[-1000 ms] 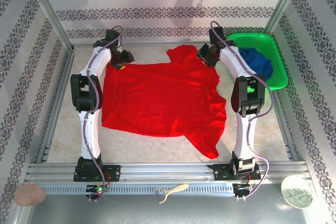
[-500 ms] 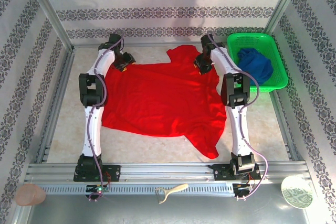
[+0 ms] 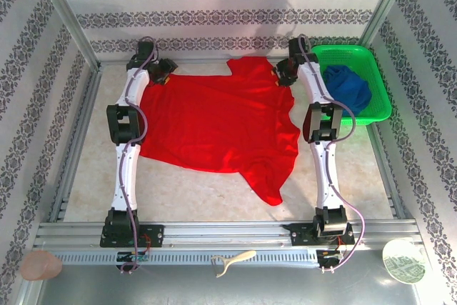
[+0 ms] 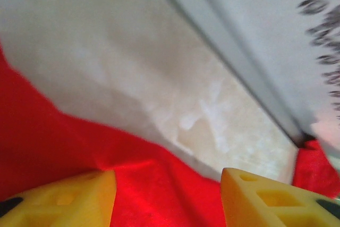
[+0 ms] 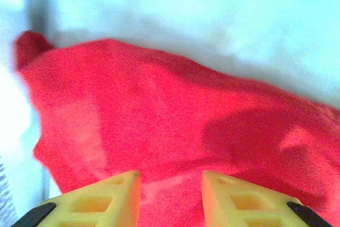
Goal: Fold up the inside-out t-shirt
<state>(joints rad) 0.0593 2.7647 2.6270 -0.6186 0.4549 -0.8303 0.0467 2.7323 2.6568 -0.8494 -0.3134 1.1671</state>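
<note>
shirt (image 3: 221, 123) lies spread on the table (image 3: 193, 194), plain red side up, reaching nearward from both jaws at its far corners. left jaws stand half apart, right jaws narrower; neither pair pinches the red cloth.

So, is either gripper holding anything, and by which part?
Neither is holding anything. The shirt has its far-left corner below the open fingers of the left gripper and its far-right edge below those of the right gripper.
</note>
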